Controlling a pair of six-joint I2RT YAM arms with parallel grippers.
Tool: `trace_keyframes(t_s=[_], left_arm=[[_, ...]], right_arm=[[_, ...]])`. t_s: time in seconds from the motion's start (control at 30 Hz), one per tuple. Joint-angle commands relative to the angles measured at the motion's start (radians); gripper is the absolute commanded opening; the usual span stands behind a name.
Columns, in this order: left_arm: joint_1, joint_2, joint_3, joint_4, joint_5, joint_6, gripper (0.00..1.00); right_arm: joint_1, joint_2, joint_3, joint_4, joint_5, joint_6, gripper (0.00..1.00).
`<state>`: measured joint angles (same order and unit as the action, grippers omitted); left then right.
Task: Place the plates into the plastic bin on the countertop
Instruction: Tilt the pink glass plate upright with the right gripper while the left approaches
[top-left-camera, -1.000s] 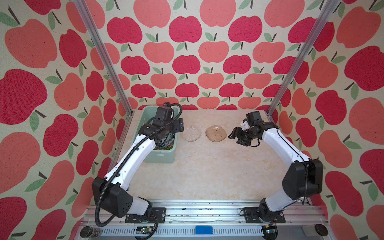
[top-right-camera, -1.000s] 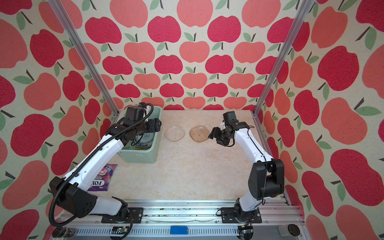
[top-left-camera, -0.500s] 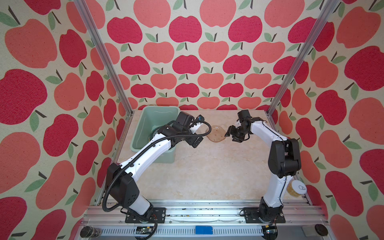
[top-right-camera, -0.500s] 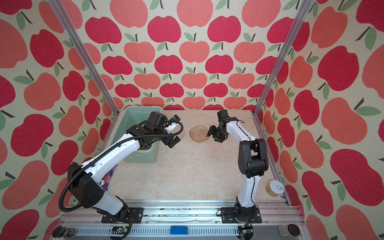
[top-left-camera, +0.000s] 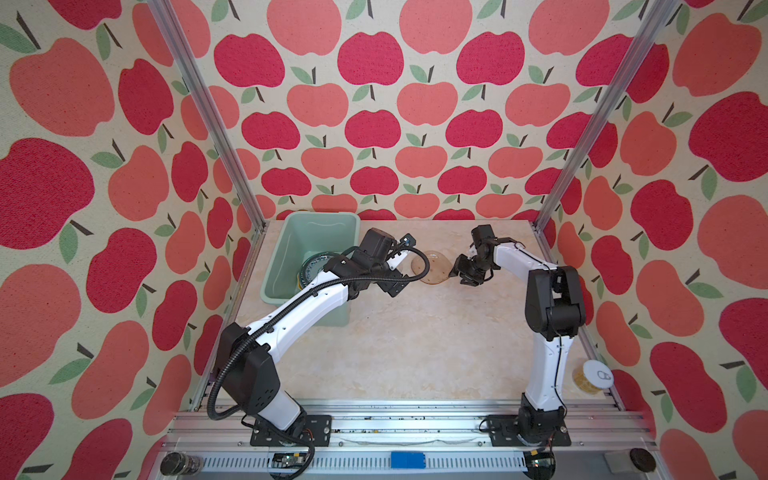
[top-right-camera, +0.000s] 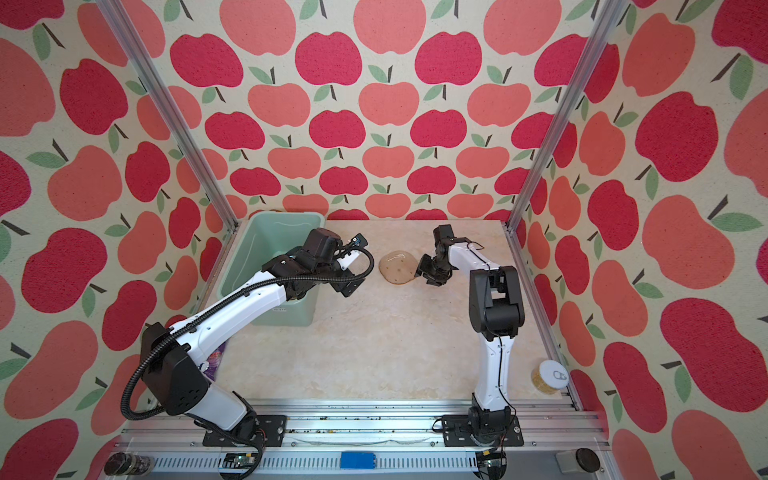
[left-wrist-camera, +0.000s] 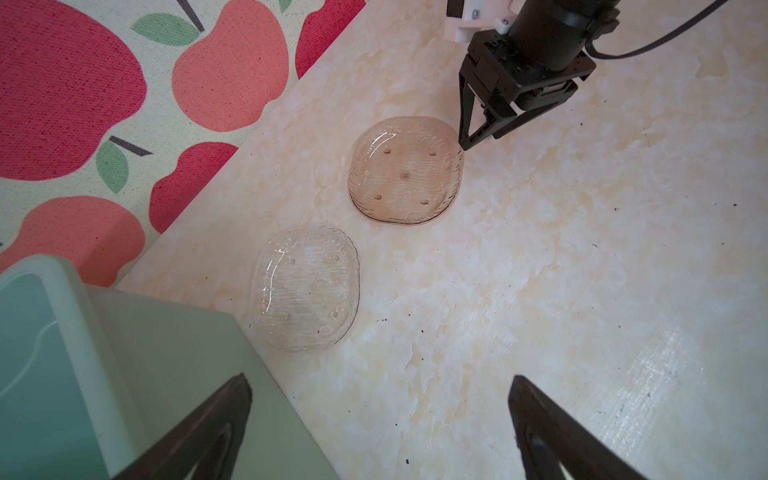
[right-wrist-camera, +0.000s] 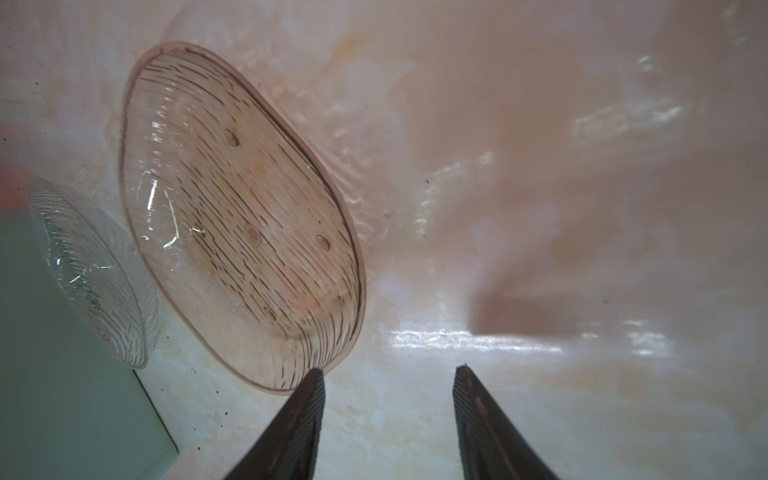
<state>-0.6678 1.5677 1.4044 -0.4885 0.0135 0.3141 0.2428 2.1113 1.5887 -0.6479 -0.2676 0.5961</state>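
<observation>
The amber plate (top-left-camera: 430, 267) is lying flat on the table (top-left-camera: 415, 340), at 3 o'clock from the plastic bin (top-left-camera: 286, 245), with the clear plate (left-wrist-camera: 305, 289) between them. At its 3 o'clock the right tool (right-wrist-camera: 388, 374) is standing half open and empty, one fingertip (right-wrist-camera: 309, 399) at the rim. Closing here is probably risking a skid of the slick glass rather than a pinch. The left tool (left-wrist-camera: 380, 382) is gaping wide, empty.

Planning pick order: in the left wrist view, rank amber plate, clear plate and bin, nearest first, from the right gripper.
1. Amber plate: beside the right gripper.
2. Clear plate: next to the bin.
3. Bin: beyond the clear plate.
</observation>
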Motion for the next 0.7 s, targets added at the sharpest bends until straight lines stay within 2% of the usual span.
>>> trace_keyframes(t_s=[0.0, 0.13, 0.37, 0.5, 0.67], left_arm=[[0.001, 0.001, -0.026, 0.069, -0.016, -0.042, 0.99], [0.002, 0.013, -0.024, 0.075, -0.037, -0.084, 0.99], [0.004, 0.018, -0.027, 0.076, -0.068, -0.087, 0.99], [0.004, 0.02, -0.028, 0.075, -0.075, -0.101, 0.99], [0.014, 0.024, -0.024, 0.077, -0.106, -0.127, 0.99]], right_arm=[[0.007, 0.035, 0.035, 0.019, -0.019, -0.005, 0.5], [0.012, 0.06, 0.047, 0.044, -0.025, 0.002, 0.47], [0.023, 0.101, 0.054, 0.087, -0.036, 0.034, 0.44], [0.023, 0.119, 0.057, 0.1, -0.034, 0.052, 0.37], [0.023, 0.104, 0.029, 0.13, -0.023, 0.055, 0.24]])
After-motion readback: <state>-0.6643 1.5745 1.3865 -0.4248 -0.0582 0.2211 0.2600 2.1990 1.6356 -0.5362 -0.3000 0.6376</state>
